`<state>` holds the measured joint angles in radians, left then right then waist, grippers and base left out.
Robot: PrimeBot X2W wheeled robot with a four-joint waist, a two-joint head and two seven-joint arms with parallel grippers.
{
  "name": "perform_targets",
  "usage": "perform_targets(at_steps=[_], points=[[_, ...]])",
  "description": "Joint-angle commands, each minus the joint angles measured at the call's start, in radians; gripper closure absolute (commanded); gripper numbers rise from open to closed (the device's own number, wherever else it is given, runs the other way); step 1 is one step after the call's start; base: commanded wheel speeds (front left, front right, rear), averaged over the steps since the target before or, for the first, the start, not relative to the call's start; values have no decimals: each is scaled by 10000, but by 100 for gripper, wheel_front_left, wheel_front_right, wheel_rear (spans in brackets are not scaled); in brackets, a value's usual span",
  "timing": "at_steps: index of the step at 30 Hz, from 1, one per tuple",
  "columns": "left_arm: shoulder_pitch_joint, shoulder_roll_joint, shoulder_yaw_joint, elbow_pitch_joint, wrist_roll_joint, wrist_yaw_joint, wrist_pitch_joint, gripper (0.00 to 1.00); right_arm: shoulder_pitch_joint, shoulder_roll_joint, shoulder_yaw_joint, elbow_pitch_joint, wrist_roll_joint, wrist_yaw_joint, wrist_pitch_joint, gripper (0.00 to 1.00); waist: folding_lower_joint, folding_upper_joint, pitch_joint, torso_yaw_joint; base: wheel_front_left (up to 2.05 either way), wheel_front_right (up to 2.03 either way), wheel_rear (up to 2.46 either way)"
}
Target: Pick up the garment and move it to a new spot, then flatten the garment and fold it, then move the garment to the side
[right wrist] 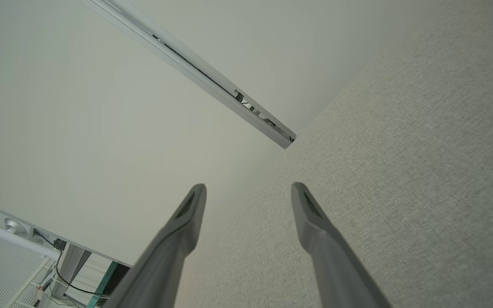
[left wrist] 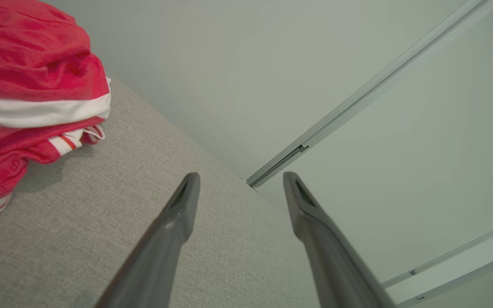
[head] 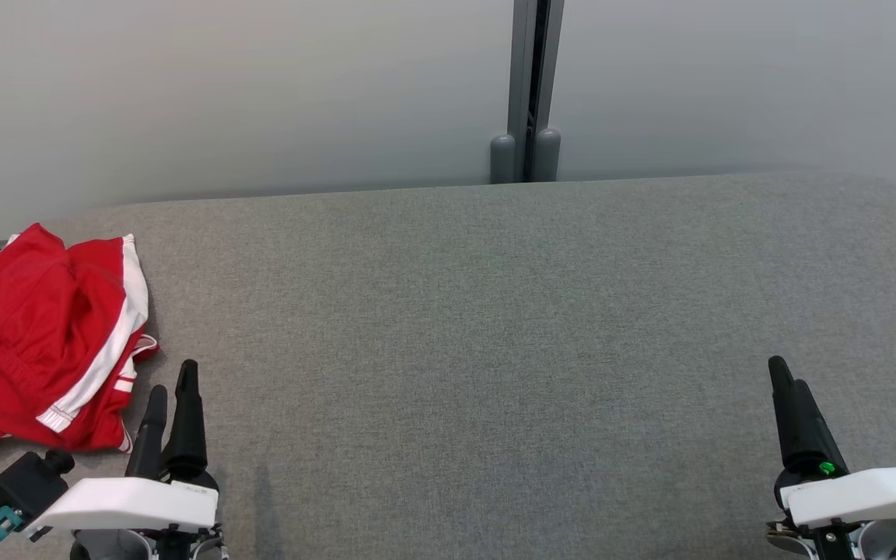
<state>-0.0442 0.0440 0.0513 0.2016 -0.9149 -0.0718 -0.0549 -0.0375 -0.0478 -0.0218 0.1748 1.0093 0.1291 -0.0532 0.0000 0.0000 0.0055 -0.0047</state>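
We see a grey fabric-covered table [head: 448,311] running from 9 to 3 o'clock in the head view. A pale wall stands behind it, with a grey upright post [head: 530,93] at 12 o'clock. The red garment [head: 43,342] lies bunched at 9 o'clock, on the table's left end. The left gripper [head: 172,379] stands just beside it at 7 o'clock, separated by a narrow strip of grey fabric. Its fingers are spread wide and grasp nothing. The right gripper [head: 789,373], at 4 o'clock, is equally wide and empty, well apart from the garment. The heap's long axis runs 12 to 6 o'clock, with its white stripe slanting toward 7. We cannot tell which end is the waist.
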Motion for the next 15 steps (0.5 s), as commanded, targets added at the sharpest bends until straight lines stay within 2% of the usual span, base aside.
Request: perform_targets(at_steps=[1, 15], points=[[-47, 85, -6, -178, 315, 48, -82, 0, -76, -109, 24, -185, -317, 18, -103, 0, 0, 0, 0, 1, 0, 0, 0], [50, 128, -177, -144, 2269, 195, -540, 0, 83, -70, 138, -200, -2351, 19, -560, 0, 0, 0, 20, 13, 0, 0, 0]])
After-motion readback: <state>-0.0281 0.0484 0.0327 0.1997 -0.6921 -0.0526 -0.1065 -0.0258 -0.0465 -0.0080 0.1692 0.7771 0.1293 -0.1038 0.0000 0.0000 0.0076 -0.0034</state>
